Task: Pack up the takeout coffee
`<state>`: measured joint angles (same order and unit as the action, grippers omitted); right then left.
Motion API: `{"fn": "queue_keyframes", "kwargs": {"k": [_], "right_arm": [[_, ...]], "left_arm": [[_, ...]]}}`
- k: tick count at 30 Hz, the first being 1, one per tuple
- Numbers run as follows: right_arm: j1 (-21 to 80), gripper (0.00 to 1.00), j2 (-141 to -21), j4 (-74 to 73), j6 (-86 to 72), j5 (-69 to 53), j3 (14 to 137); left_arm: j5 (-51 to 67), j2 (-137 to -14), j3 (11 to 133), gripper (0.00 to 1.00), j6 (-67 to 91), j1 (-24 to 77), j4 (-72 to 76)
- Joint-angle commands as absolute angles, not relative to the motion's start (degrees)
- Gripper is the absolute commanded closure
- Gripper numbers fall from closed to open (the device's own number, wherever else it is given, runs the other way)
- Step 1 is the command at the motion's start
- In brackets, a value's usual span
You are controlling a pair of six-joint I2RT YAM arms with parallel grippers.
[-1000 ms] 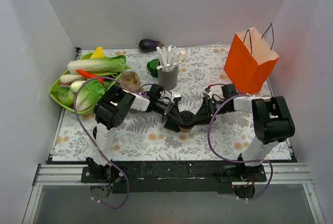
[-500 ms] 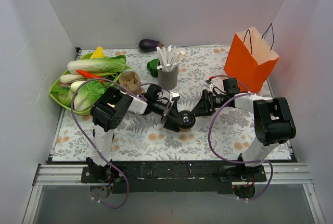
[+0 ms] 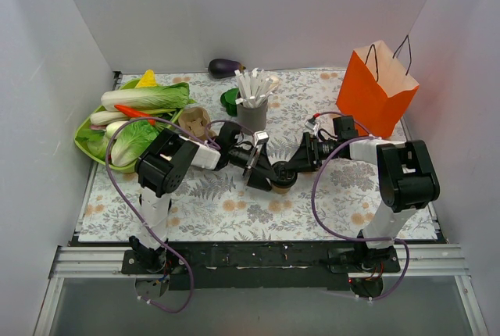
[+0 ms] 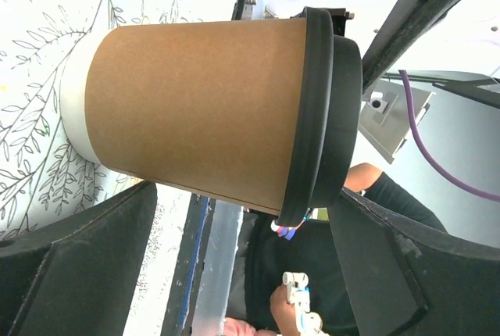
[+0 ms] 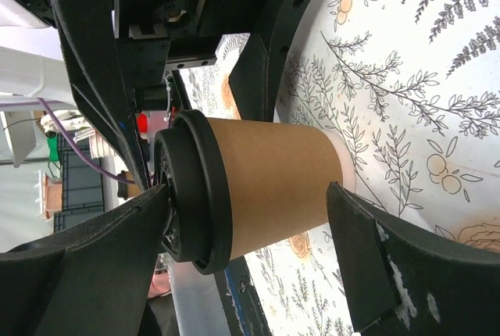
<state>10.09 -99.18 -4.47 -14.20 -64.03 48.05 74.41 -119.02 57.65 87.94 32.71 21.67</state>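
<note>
The takeout coffee [image 3: 281,182], a brown kraft cup with a black lid, stands upright on the floral mat between my two grippers. My left gripper [image 3: 262,170] reaches it from the left, my right gripper [image 3: 295,166] from the right. In the left wrist view the cup [image 4: 203,101] fills the frame just beyond my open left gripper [image 4: 242,195]. In the right wrist view the cup [image 5: 266,187] lies between the tips of my open right gripper [image 5: 248,189], with the left gripper's fingers [image 5: 262,55] behind it. Neither gripper is clamped on the cup.
The orange paper bag [image 3: 376,90] stands open at the back right. A grey cup of white sticks [image 3: 252,113] and a green object [image 3: 229,100] stand behind the grippers. A brown pulp carrier [image 3: 195,121], a green vegetable tray [image 3: 87,144] and an eggplant [image 3: 226,66] lie left.
My right gripper pulled back and up from the cup, then came in to it again from the right. The left gripper and the cup shifted slightly away from the near edge.
</note>
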Motion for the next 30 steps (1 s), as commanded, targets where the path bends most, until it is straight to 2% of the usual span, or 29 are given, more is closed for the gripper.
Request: {"fn": "queue_keyframes", "kwargs": {"k": [1,6,18,22,26,30], "right_arm": [[9.8,0.12,-100.5,-4.0,-13.5,-63.7,49.7],[9.8,0.15,-101.4,-3.0,-14.1,-62.9,48.1],[9.8,0.18,-102.3,-2.5,-13.9,-61.8,45.6],[9.8,0.18,-102.4,-2.7,-13.2,-61.1,45.4],[9.8,0.19,-102.7,-2.9,-13.1,-60.7,45.2],[9.8,0.19,-103.4,-3.2,-12.8,-60.6,45.5]], "left_arm": [[73.6,-115.0,59.1,0.1,91.5,32.2,25.5],[75.9,-117.2,58.7,0.11,98.7,31.9,36.6],[70.1,-122.6,57.8,0.11,108.4,31.5,41.9],[66.7,-122.9,58.5,0.11,106.1,31.3,34.3],[61.5,-123.0,57.8,0.11,102.5,31.3,20.4],[58.2,-123.2,56.6,0.11,101.3,31.1,14.5]]}}
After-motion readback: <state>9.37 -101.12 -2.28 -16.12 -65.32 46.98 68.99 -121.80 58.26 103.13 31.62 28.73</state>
